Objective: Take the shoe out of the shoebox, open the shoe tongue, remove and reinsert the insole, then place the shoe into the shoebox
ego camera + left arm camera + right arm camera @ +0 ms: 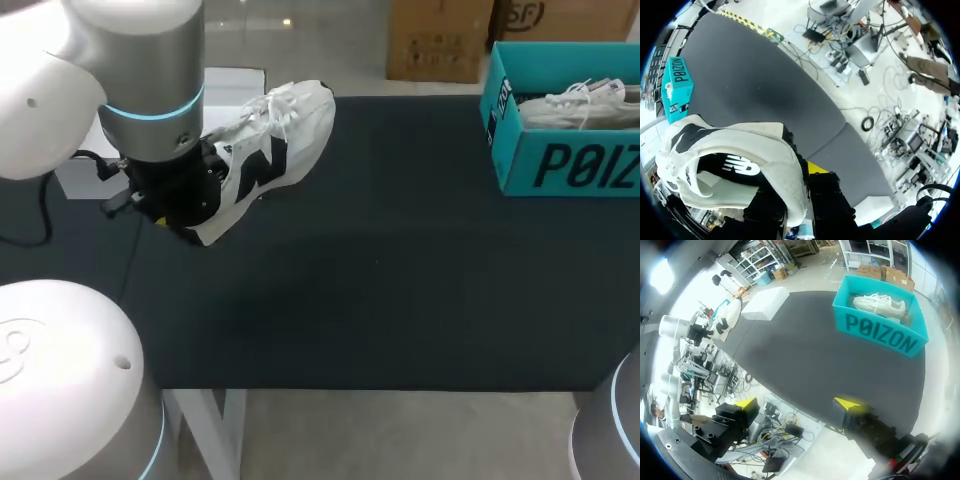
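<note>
Shoe (pixel 275 140) is held clear of the table (pixel 400 280), far left, with its heel clamped in the left gripper (pixel 796 185). Right gripper (pixel 796 405) is spread, empty. Shoebox (pixel 560 165) is far right. Shoe is judged light with a soft upper; the stiff heel or sole is preferred for grasping.

Head camera overlooks table (pixel 400 300); wrist cameras (both) share shoebox (pixel 880 337).

Head view: I can see only a bit of my left gripper (pixel 190 215) tips, the rest buried behind the shoe (pixel 270 145), upper left. Shoebox (pixel 560 165) and second shoe (pixel 585 105) run off the right edge. Right arm (pixel 610 430) is only a sliver, lower right corner. Left wrist view: shoe covers one yellow tip.
</note>
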You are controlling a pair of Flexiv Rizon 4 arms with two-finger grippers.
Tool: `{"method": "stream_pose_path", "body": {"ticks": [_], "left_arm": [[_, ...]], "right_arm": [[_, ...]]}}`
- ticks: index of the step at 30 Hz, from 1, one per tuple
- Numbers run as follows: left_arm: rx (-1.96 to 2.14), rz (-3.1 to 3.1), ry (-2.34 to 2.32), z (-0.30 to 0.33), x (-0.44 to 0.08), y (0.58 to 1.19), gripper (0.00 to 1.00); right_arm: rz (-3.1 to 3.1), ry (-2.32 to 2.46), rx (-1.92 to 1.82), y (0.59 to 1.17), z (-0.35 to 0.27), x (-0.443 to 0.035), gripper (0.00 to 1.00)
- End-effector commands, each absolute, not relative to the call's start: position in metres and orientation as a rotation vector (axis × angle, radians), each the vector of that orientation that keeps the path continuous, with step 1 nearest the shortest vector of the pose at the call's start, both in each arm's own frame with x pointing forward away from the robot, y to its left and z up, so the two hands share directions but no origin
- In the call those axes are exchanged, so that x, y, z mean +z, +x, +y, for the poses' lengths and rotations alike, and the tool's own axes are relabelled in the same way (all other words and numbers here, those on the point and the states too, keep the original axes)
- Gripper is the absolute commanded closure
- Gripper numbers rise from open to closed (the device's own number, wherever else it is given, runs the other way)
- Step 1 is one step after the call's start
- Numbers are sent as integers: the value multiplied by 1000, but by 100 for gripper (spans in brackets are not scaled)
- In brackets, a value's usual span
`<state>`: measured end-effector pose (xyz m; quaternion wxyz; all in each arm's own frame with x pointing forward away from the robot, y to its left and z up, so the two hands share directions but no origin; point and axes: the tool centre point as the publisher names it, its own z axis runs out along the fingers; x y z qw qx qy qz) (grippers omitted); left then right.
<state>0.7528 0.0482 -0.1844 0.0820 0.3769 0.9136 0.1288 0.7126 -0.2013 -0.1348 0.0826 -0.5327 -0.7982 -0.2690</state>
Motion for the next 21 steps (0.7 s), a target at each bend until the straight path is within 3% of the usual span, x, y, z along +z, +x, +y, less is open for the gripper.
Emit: {"method": "stream_pose_path", "body": {"ticks": [1,6,14,21], "left_arm": [[384,2726,1126,49,-184,753,100],[384,2726,1126,49,-184,753,100],[430,2440,1342,109,-150,853,100],[380,2417,1355,131,-136,897,100]], "right_arm": [[-2383,-1590,-799,714,-202,-135,0],[-2383,-1590,-799,714,-202,-135,0],[-2383,-1590,-799,714,-202,-135,0],[-2383,-1590,-799,714,-202,-135,0]]}}
